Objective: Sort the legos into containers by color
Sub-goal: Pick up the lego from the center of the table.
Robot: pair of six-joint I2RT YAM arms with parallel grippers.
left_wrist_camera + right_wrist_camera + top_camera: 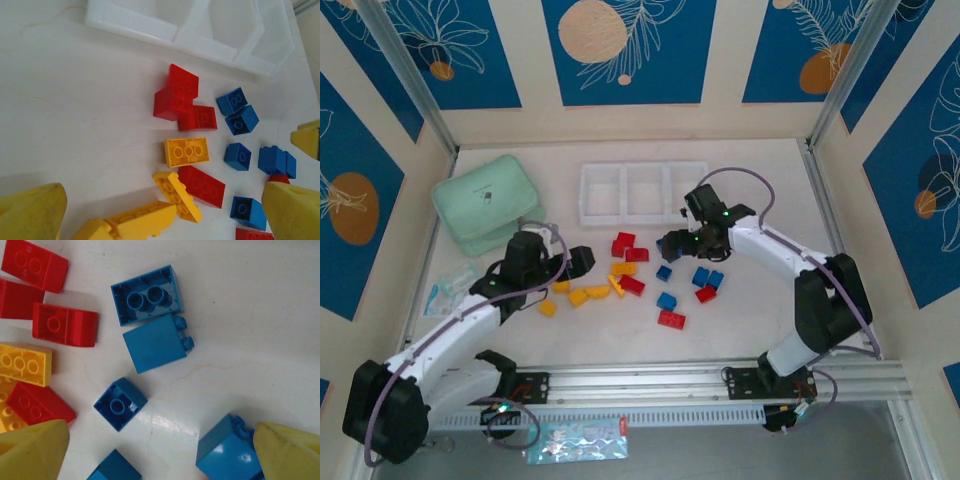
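Yellow-padded right hand (160, 432) hangs spread, empty, over blue plastic bricks (120, 404) on the white table (250, 315); left hand (164, 192) likewise spread above yellow bricks (186, 151). Best: centre one brick, hand square to its sides. Beyond stands the translucent white three-compartment tray (585, 195).

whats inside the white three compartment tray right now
No bricks visible: all three compartments of the tray show bare floor, and the lego bricks lie outside, in front of it. The right arm covers the right compartment's near corner, so that bit cannot be checked.
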